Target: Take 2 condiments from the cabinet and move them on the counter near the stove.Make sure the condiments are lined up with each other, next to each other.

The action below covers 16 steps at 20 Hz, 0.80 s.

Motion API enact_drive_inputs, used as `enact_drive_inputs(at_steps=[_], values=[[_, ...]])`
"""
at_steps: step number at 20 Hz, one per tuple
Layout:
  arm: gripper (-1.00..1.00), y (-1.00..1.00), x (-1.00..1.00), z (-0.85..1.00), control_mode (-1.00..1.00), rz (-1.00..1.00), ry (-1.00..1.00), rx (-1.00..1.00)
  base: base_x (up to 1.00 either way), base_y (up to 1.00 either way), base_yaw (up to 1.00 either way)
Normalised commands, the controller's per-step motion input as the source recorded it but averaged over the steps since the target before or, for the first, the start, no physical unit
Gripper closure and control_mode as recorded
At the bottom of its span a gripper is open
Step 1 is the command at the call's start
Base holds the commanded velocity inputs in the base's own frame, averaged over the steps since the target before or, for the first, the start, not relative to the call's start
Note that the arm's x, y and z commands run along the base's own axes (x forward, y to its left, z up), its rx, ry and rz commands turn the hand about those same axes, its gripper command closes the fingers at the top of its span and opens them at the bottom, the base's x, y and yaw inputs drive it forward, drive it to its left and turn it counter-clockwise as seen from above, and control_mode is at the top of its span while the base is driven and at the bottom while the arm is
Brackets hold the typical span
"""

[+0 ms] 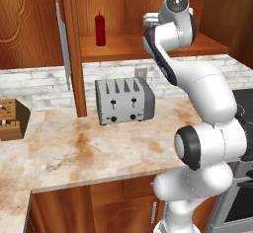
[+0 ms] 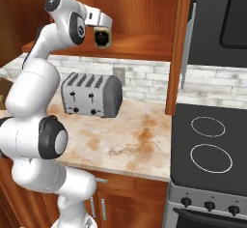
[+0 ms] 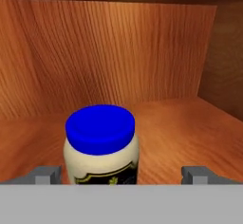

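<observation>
In the hand view the cream jar (image 3: pixel 101 147), with a blue lid and dark label, stands upright on the cabinet shelf (image 3: pixel 180 123). My gripper (image 3: pixel 122 173) is open, one fingertip on each side of the jar and apart from it. The jar sits a little nearer the left fingertip. From the right base view my gripper (image 2: pixel 102 36) reaches into the wooden cabinet (image 2: pixel 140 46) above the toaster. The red squeeze bottle (image 1: pixel 100 28) stands upright further left on the same shelf (image 1: pixel 128 47). The mottled counter (image 2: pixel 130 135) runs up to the black stove (image 2: pixel 212 145).
A silver four-slot toaster (image 1: pixel 123 100) stands on the counter (image 1: pixel 99 143) under the cabinet. A knife block (image 1: pixel 10 118) sits at the far left. Open cabinet doors hang edge-on at the left (image 1: pixel 62 44) and right (image 2: pixel 185 53) of the shelf. A dark microwave (image 2: pixel 222 14) hangs above the stove.
</observation>
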Motion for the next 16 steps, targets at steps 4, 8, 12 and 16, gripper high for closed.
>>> enact_drive_inputs(at_steps=[4,8,12,16], values=[[-1.00,0.00,0.35,0.00,-1.00,0.00,0.06,0.00,0.00,0.00,0.00],[-1.00,0.00,0.30,0.00,-1.00,0.00,0.11,0.01,0.00,0.00,0.00],[-1.00,0.00,0.37,0.00,-1.00,0.00,0.13,0.02,0.00,0.00,0.00],[-1.00,0.00,0.34,0.00,-1.00,0.00,0.08,0.03,0.00,0.00,0.00]])
